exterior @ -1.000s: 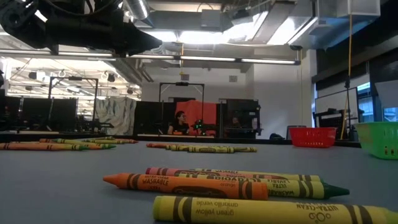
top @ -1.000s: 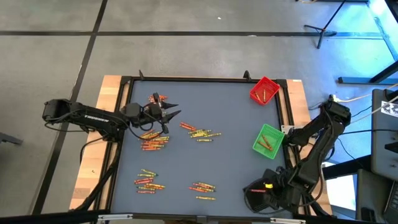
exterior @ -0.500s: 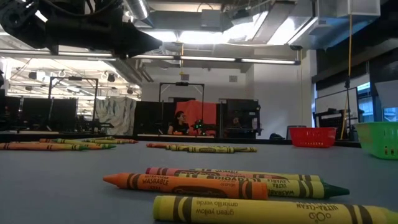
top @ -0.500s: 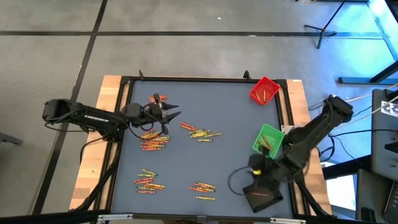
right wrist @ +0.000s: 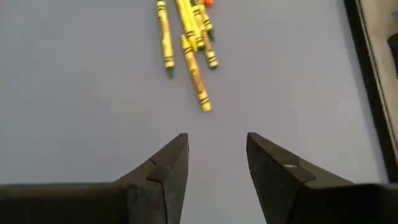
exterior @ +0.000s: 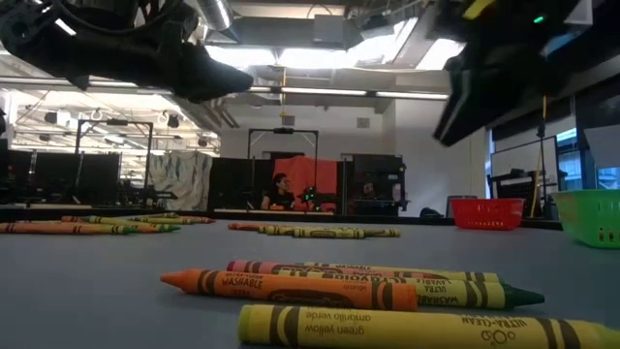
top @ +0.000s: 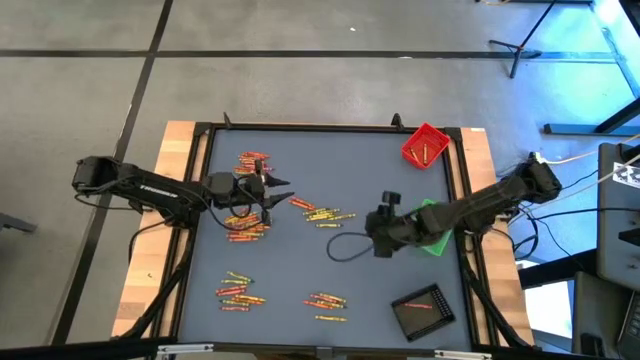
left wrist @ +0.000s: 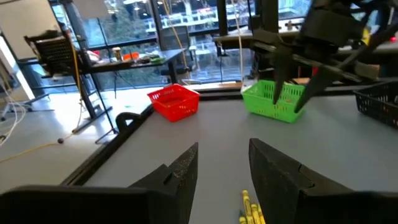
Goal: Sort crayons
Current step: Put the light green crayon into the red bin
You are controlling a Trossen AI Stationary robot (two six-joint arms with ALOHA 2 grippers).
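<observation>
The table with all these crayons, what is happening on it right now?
Two robot arms are sorting crayons into trays. The right end effector hangs open and empty over the mid-table, aimed at the yellow crayons just ahead of it. The left end effector is open above the crayon pile on the left side, holding nothing. The red tray, green tray and black tray each hold some crayons, but several clusters lie loose on the table.
</observation>
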